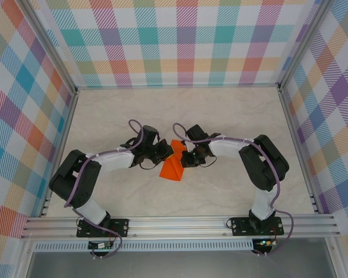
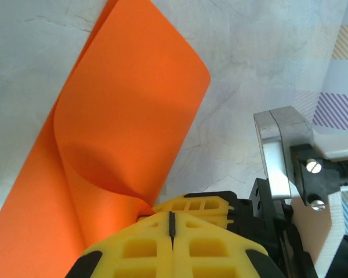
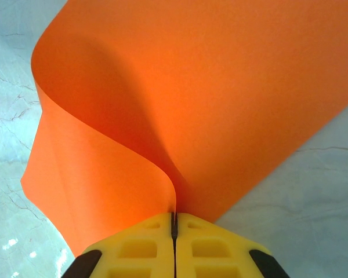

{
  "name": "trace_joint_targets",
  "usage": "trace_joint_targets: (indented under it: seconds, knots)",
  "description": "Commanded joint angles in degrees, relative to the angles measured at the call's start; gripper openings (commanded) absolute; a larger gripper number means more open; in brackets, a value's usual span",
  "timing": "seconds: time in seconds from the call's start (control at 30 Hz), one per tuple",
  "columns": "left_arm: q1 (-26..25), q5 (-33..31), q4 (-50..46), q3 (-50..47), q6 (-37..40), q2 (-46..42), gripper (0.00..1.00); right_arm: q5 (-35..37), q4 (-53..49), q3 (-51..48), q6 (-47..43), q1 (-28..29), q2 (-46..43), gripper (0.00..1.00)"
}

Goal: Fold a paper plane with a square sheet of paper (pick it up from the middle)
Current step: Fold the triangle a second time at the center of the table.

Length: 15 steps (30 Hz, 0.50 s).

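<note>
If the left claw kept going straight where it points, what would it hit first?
The left gripper pinches the orange paper; pushing on, it probably meets the right gripper opposite, depth unclear.

Thin orange paper (image 3: 220, 87), matt and smooth, without gloss even along the curl. Moulded yellow plastic on the left claw (image 2: 171, 223) and right claw (image 3: 174, 223), dull, with recessed pockets and black rubbery-looking corner pieces. Bare brushed metal plate (image 2: 275, 150) beside the left claw, with shiny slotted screws (image 2: 313, 167). Pale tabletop (image 1: 232, 116) with marble-like veining, smooth, lightly glossy. Satin aluminium rail (image 1: 180, 223) at the near edge. Matt black and white plastic arm shells (image 1: 261, 162); purple plastic-looking cable sheath (image 1: 220, 138).
</note>
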Motion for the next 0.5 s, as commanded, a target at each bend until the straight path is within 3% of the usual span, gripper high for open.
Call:
trace_joint_targets:
  seconds: [0.0, 0.47]
  knots:
    - [0.3, 1.6, 4.1, -1.0, -1.5, 1.6, 0.00, 1.0, -0.6, -0.4, -0.2, -0.1, 1.3, 0.06]
    - [0.3, 1.1, 4.1, -1.8, 0.4, 5.4, 0.00, 1.1, -0.6, -0.4, -0.1, -0.1, 1.5, 0.06]
